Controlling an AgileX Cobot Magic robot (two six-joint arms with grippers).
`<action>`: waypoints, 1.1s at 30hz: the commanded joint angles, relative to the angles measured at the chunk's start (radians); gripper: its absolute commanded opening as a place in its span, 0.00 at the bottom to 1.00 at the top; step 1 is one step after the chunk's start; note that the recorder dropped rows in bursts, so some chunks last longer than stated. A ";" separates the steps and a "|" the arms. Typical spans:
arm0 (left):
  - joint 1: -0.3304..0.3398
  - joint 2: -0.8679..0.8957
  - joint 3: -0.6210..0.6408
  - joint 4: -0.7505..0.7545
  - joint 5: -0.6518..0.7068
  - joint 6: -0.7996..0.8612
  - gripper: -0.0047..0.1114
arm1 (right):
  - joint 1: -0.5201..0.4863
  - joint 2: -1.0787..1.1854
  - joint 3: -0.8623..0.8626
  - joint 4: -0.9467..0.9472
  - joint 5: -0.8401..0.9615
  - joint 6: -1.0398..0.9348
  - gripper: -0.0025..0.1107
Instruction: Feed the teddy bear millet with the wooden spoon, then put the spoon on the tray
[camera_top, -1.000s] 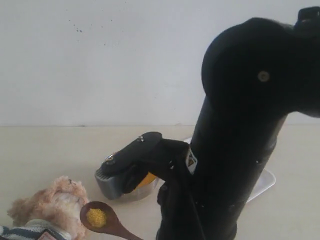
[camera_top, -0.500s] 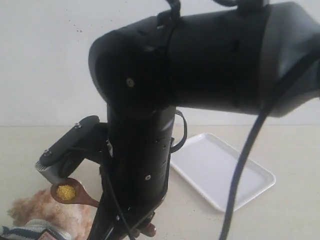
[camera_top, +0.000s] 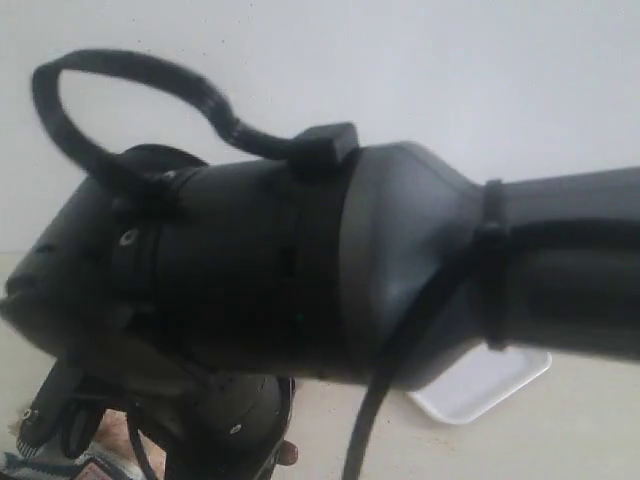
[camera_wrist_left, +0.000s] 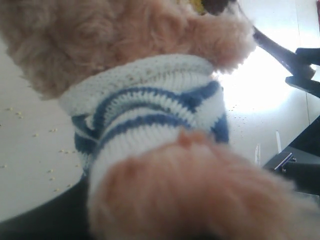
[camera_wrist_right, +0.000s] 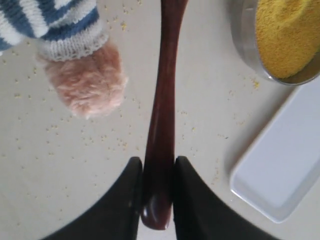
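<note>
The wooden spoon has its thin handle clamped between the fingers of my right gripper, which is shut on it. In the left wrist view the spoon's bowl sits against the teddy bear's face, with a bit of yellow millet beside it. The teddy bear in its striped shirt fills that view, and its fur hides my left gripper's jaws. A steel bowl heaped with millet stands beside the white tray. One furry bear arm lies next to the spoon handle.
My right arm blocks most of the exterior view; only a tray corner, the spoon's handle end and bits of the bear show past it. Stray yellow grains dot the beige table around the bear.
My right arm has swung left across the exterior view, carrying the spoon of millet to the bear. It now covers the bowl and nearly all of the bear.
</note>
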 joint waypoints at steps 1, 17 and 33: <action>0.003 0.001 0.002 -0.018 0.016 0.004 0.07 | 0.052 0.011 -0.006 -0.155 0.002 0.066 0.02; 0.003 0.001 0.002 -0.018 0.016 0.004 0.07 | 0.133 0.045 0.003 -0.233 0.002 0.140 0.02; 0.003 0.001 0.002 -0.018 0.016 0.004 0.07 | 0.134 0.045 0.076 -0.344 0.002 0.212 0.02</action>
